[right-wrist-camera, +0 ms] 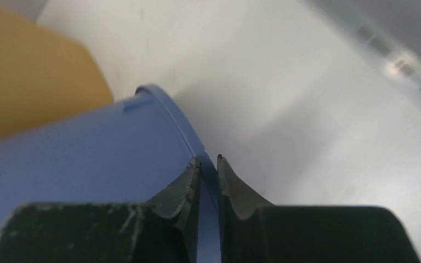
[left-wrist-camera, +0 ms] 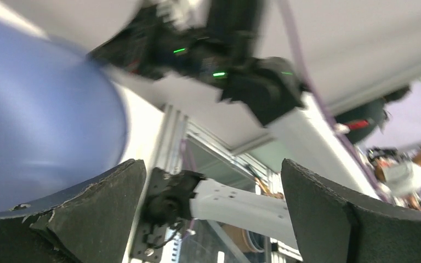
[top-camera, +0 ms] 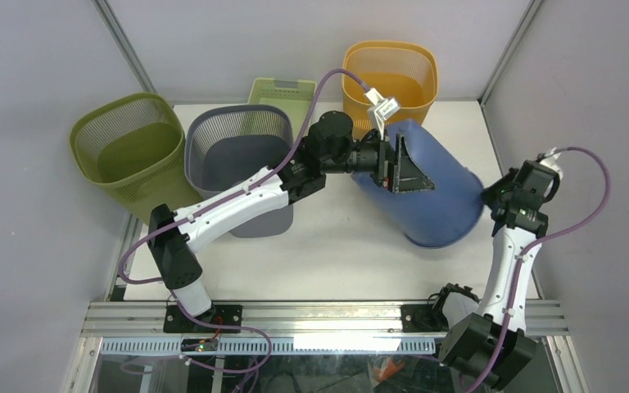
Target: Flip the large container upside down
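The large container (top-camera: 438, 192) is a plain blue tub. It lies tipped over on the table, narrow base toward the back and wide rim toward the near right. My right gripper (top-camera: 491, 199) is shut on that rim; in the right wrist view the blue rim (right-wrist-camera: 208, 219) runs between its fingertips (right-wrist-camera: 208, 163), with the tub's wall (right-wrist-camera: 87, 164) to the left. My left gripper (top-camera: 409, 169) is open over the tub's upper left side. In the left wrist view its wide-apart jaws (left-wrist-camera: 211, 167) hold nothing, and the blue wall (left-wrist-camera: 33, 120) lies just left of one finger (left-wrist-camera: 98, 213).
An olive mesh basket (top-camera: 127, 151) and a grey mesh basket (top-camera: 237, 151) stand at the left, the left arm reaching past the grey one. A pale green crate (top-camera: 282, 92) and an orange basket (top-camera: 393, 74) stand at the back. Walls close in both sides.
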Controlling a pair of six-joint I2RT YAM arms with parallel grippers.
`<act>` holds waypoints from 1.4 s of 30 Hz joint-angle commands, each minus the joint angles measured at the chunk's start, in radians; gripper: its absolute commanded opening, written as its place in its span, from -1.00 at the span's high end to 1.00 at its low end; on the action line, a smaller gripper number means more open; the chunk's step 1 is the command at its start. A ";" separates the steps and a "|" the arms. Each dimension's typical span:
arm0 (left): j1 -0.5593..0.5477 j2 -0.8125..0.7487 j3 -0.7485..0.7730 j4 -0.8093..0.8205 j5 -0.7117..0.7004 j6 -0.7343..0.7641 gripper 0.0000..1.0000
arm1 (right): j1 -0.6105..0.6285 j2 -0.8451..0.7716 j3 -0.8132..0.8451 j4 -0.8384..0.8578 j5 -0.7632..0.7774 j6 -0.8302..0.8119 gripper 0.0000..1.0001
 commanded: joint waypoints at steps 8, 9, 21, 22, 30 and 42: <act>-0.059 0.033 0.060 0.178 0.114 -0.049 -0.98 | -0.025 -0.005 -0.111 -0.133 -0.251 0.123 0.54; -0.059 0.038 0.064 0.178 0.119 -0.052 -0.98 | -0.027 -0.007 -0.105 -0.140 -0.239 0.119 0.46; -0.053 0.006 0.135 0.002 0.060 0.062 -0.98 | -0.025 -0.045 0.127 -0.348 0.045 0.124 -0.49; -0.044 -0.002 0.148 -0.049 0.027 0.081 -0.98 | -0.022 -0.040 0.173 -0.370 0.042 0.125 -0.53; 0.043 -0.110 0.066 -0.303 -0.155 0.156 -0.98 | 0.034 0.027 0.522 -0.395 -0.270 0.079 -0.66; -0.115 -0.186 -0.259 -0.273 -0.213 0.178 -0.98 | 0.151 0.045 0.784 -0.508 -0.469 0.037 -0.96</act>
